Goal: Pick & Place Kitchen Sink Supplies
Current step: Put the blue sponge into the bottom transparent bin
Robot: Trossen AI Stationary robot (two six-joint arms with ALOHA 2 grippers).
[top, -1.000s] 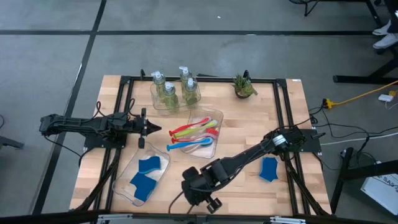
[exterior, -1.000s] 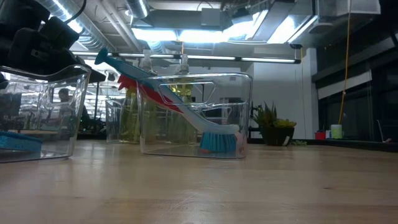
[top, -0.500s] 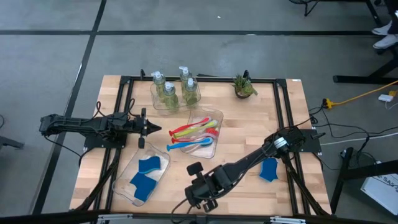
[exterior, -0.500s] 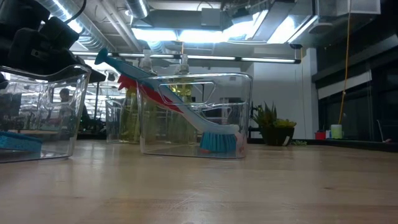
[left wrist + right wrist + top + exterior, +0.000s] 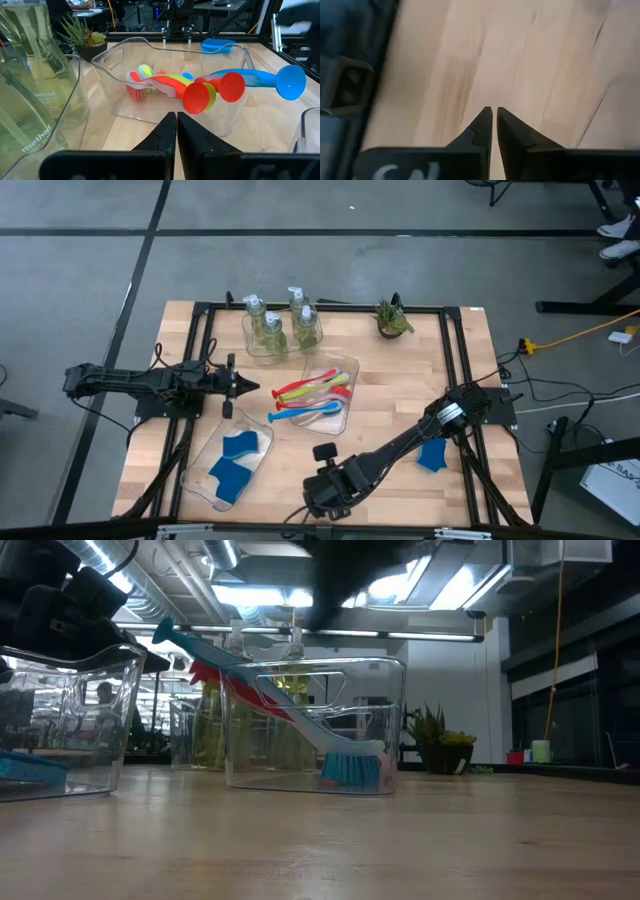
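While high view hides it, right hand [image 5: 493, 125] pinched empty.

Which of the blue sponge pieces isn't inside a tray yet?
The blue sponge piece lying alone on the bare wood at the table's right side, next to the right arm. The other two sponge pieces sit together in the clear tray at front left.
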